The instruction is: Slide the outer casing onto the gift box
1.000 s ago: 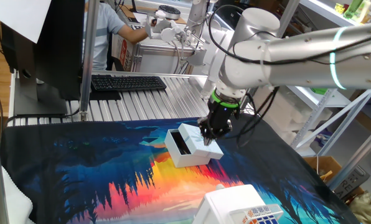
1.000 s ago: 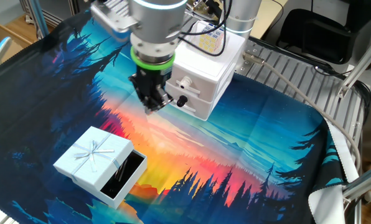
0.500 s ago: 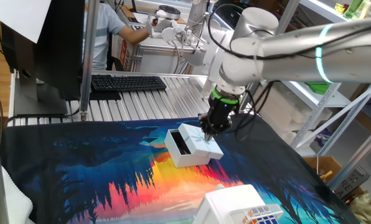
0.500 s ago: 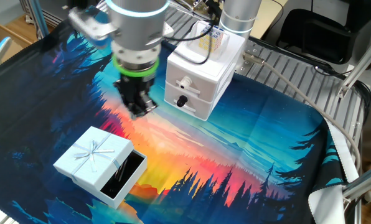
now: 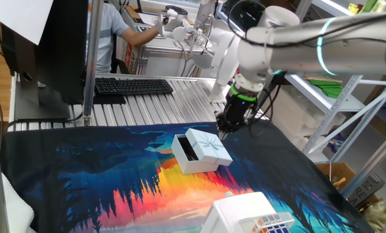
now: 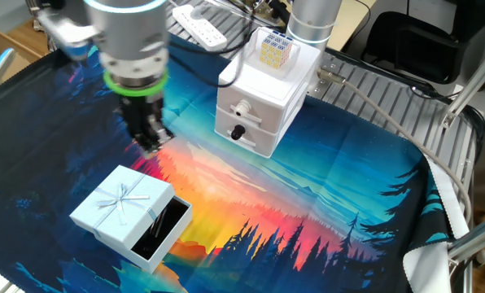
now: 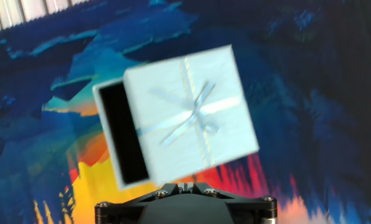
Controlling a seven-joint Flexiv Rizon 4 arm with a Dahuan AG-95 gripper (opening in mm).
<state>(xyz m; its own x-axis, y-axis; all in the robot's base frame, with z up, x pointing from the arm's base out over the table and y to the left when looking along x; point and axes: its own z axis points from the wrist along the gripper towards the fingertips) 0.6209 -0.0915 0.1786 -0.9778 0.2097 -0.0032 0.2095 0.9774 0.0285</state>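
Observation:
The outer casing (image 5: 210, 147), a small white sleeve with a pale-blue ribbon pattern, lies on the colourful cloth and partly covers the gift box (image 5: 185, 155). The box's dark interior shows at one end. Both also show in the other fixed view, casing (image 6: 119, 201) and gift box (image 6: 166, 229), and in the hand view, casing (image 7: 192, 115) and gift box (image 7: 120, 134). My gripper (image 5: 227, 125) hangs shut and empty just above and behind the casing's far edge, not touching it. It also shows in the other fixed view (image 6: 149, 140) and at the bottom of the hand view (image 7: 187, 185).
A larger white box with a colourful cube on top stands on the cloth, also at the near edge of one fixed view (image 5: 245, 217). A black keyboard (image 5: 131, 85) lies on the metal rollers behind the cloth. A person sits at the back.
My gripper has moved away from the large white box and across the cloth to the far edge of the casing. The casing and gift box have not moved.

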